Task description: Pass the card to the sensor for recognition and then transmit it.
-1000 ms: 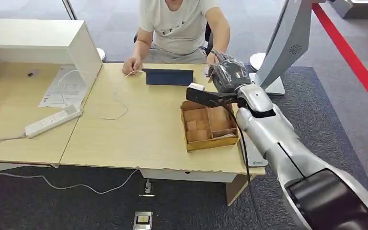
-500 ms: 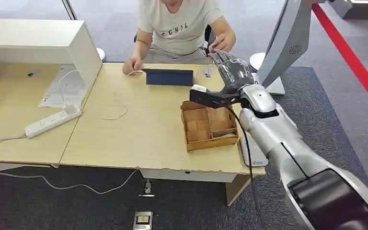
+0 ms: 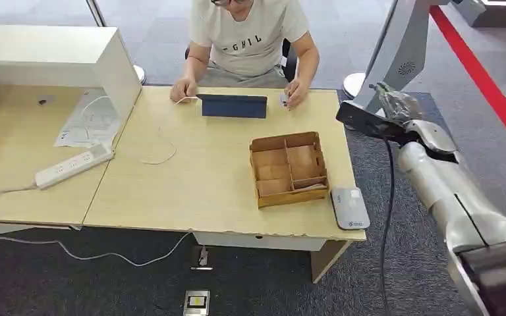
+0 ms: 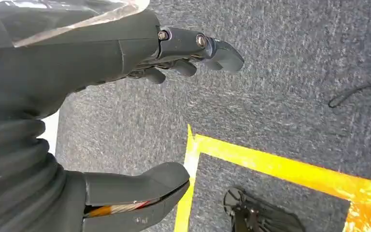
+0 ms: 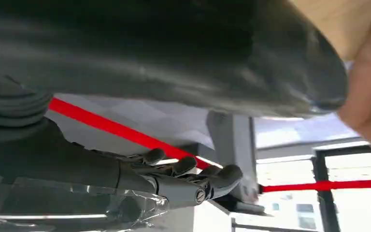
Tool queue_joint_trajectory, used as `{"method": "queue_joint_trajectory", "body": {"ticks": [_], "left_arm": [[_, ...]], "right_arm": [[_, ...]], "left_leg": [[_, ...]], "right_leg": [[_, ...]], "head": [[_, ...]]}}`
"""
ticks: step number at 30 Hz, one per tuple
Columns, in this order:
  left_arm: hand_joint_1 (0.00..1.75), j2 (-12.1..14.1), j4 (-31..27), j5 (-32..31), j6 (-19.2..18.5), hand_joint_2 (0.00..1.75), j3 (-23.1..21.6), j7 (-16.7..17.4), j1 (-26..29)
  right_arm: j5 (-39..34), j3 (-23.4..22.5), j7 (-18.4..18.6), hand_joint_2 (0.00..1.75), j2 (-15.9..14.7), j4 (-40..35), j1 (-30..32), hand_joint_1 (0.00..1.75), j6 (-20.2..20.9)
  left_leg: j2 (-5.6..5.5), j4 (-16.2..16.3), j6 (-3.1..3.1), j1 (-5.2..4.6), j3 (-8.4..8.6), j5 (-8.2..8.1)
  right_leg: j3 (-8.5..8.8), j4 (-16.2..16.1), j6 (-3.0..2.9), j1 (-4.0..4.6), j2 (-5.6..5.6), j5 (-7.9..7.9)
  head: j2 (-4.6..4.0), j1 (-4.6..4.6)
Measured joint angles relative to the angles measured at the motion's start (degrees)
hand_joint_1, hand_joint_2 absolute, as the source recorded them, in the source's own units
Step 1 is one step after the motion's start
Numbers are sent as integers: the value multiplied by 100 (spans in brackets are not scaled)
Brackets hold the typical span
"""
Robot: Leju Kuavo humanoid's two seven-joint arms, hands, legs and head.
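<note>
right hand [image 3: 395,105]: hanging off the bench's [image 3: 204,191] right edge, beside the grey stand [image 3: 395,59]. In the right wrist view the fingers [image 5: 193,176] are stretched out and a bit apart, nothing in them, touching nothing.
left hand [image 4: 125,106]: over dark carpet with a yellow tape line [image 4: 270,164], thumb and fingers spread wide, holding nothing.
card [image 3: 283,99]: small pale thing at the far edge of the bench, right at the person's hand [image 3: 296,92]. Can't tell if they're pinching it or just resting on it.
sensor [image 3: 350,208]: one flat grey pad at the bench's near right corner, just beside the tray.
wooden tray [image 3: 288,168]: one, with compartments, right half of the bench.
tablet [image 3: 233,106]: one, dark, far side of the bench.
power strip [image 3: 74,165]: one, left part of the bench.
</note>
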Motion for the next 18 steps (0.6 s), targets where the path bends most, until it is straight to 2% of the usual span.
{"method": "queue_joint_trajectory", "body": {"ticks": [3,4,7,10,13,15,18], "left_arm": [[0,9,0,48,44,175,2,31,-29],[0,9,0,70,59,175,4,50,-43],[0,15,0,88,125,175,7,140,-26],[0,33,0,85,166,175,9,188,20],[0,48,0,85,201,175,9,225,-36],[0,48,0,81,221,175,11,184,-34],[0,66,0,66,221,175,11,140,34]], "right_arm": [[-351,-329,204,0,-338,50,147,0,48],[-500,-513,271,175,-511,70,246,0,72],[-1115,-892,551,175,-1047,98,689,0,109],[-1481,-1268,822,175,-1437,144,1175,0,103],[-2065,-1688,1249,175,-1828,166,1893,0,-123],[-2807,-2138,1571,175,-2002,214,2734,0,-488],[-3439,-2709,1346,175,-2031,293,4096,0,-794]], "left_leg": [[20,3,5,-7,9,-5],[18,6,5,-5,12,-5],[-19,6,10,0,9,-10],[-4,3,13,-4,4,-19],[-20,4,16,8,26,-28],[-72,4,11,32,47,-43],[-97,1,0,42,54,-69]], "right_leg": [[-12,-1,1,-7,27,1],[-7,-5,1,-6,23,0],[14,-7,12,-1,-17,-13],[4,-5,12,-4,-1,-13],[35,-16,15,8,-19,-30],[70,-31,11,22,-58,-53],[111,-36,8,43,-85,-69]], "head": [[0,-11],[0,-9],[0,-5],[0,-9],[0,-13],[0,-17],[0,-7]]}}
